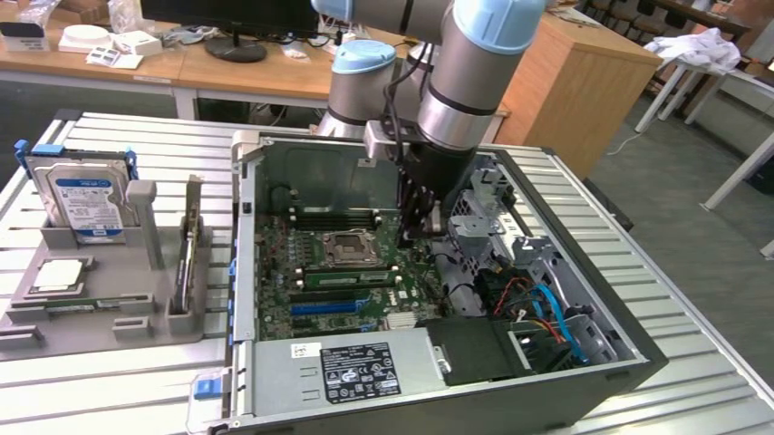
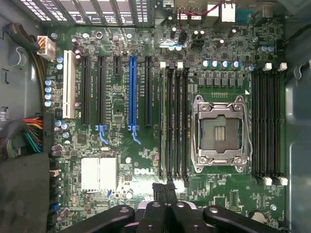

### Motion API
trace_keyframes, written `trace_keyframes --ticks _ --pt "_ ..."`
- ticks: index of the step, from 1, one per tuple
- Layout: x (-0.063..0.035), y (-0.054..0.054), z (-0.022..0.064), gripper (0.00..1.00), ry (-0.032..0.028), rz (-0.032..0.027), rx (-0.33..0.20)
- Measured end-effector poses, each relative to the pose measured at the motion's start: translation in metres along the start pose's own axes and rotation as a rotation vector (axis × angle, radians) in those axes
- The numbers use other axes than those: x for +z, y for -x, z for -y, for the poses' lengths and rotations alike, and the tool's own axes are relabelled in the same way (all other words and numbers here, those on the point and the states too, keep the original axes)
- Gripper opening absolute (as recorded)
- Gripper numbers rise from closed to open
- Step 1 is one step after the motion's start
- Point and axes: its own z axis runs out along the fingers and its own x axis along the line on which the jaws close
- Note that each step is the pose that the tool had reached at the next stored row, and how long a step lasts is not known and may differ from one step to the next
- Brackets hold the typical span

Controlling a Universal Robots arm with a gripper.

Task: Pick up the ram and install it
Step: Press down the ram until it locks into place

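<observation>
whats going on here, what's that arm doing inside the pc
A robot arm reaches into an open computer case. Its gripper is shut and sits low over the motherboard, at one end of the memory slots between the processor socket and the blue slot. A green ram stick lies along those slots; I can't tell if it's fully seated. A hard drive stands in the grey holder beside the case.
</observation>
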Motion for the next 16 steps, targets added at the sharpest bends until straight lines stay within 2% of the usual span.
trace_keyframes --ticks 16 --pt "0.0095 -0.0002 0.0003 0.11 0.0 0.0 0.0"
